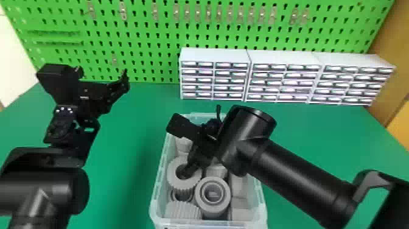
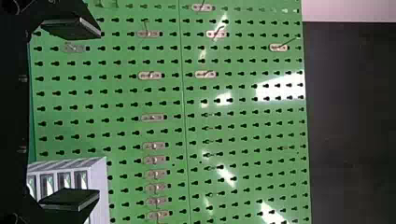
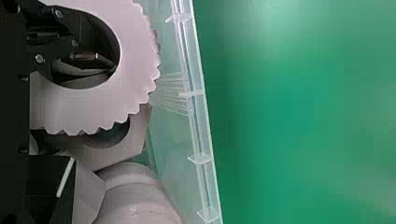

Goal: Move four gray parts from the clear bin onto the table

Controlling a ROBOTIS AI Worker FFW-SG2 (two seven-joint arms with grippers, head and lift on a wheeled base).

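Facing up: bore of one toothed gray part (image 1: 183, 184), axis near upright, left side of the clear bin (image 1: 159, 182). Right gripper (image 3: 89, 121): fingers apart, one inside that bore, the other outside the ring; no grip evident. Right arm, the nearer: slanted in from the right, wrist dipped. Left gripper (image 1: 102, 76): spread, parked left above the table (image 1: 307, 131).
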